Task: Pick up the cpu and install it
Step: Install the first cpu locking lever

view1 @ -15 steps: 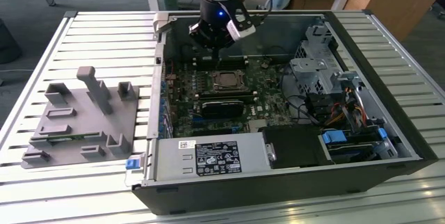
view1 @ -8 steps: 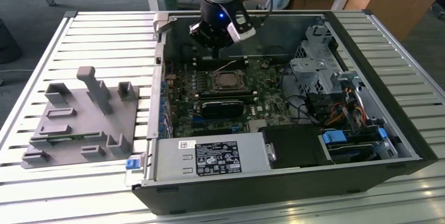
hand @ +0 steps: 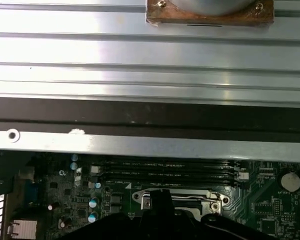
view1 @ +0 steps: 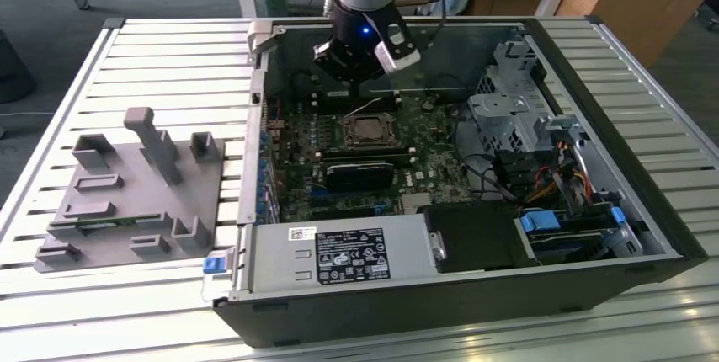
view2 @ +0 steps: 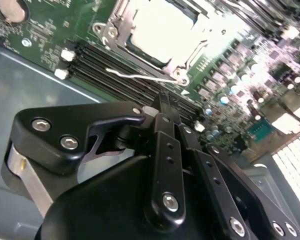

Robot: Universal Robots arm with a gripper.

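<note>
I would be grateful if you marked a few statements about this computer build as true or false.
1. The cpu lies in the motherboard socket. True.
2. The gripper holds the cpu. False: the cpu rests in the socket, apart from the gripper.
3. The grey tray sits inside the computer case. False: it lies on the slatted table, at the exterior view's left of the case.
4. The gripper hangs over the motherboard, close to the socket. True.
5. The case is closed. False: its side is open, with the board in plain sight.
</note>
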